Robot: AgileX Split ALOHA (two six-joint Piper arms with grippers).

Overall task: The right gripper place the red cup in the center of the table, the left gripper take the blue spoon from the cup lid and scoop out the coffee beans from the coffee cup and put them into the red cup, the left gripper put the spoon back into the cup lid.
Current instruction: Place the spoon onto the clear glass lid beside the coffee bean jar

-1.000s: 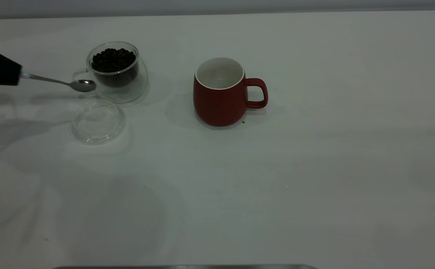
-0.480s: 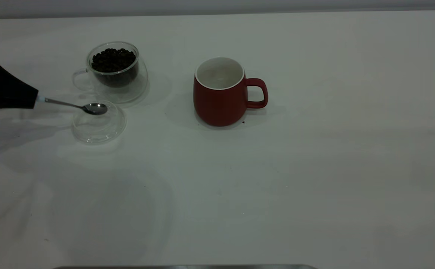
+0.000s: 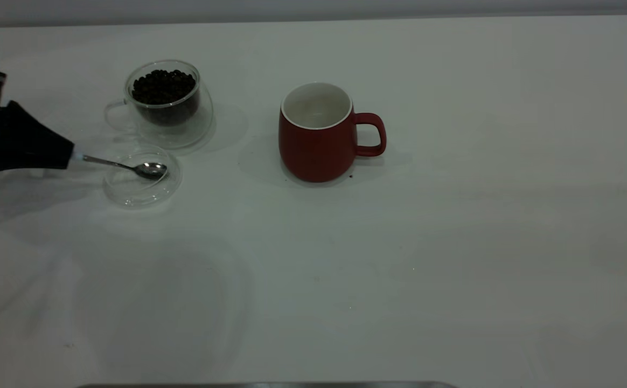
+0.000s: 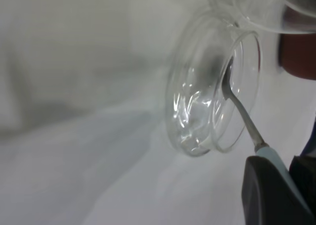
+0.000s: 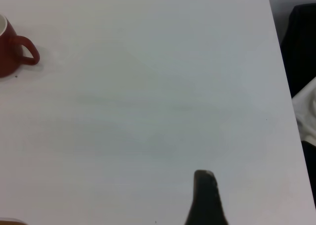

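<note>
My left gripper (image 3: 70, 154) is at the table's (image 3: 399, 269) left edge, shut on the pale blue handle of the blue spoon (image 3: 130, 167). The spoon's metal bowl rests inside the clear glass cup lid (image 3: 130, 196), which lies in front of the coffee cup (image 3: 184, 132). The coffee cup holds a heap of dark coffee beans (image 3: 162, 86). The red cup (image 3: 316, 145) stands upright mid-table, handle to the right. In the left wrist view the gripper (image 4: 284, 160) grips the spoon (image 4: 242, 116) over the lid (image 4: 197, 136). My right gripper (image 5: 205, 178) is parked far from the red cup (image 5: 7, 52).
The table's far right edge (image 5: 279, 52) shows in the right wrist view, with dark objects beyond it. A few dark specks lie at the red cup's base. A grey strip runs along the front edge (image 3: 265, 385).
My left gripper moved down and to the right with the spoon. The spoon's bowl went from beside the coffee cup into the cup lid.
</note>
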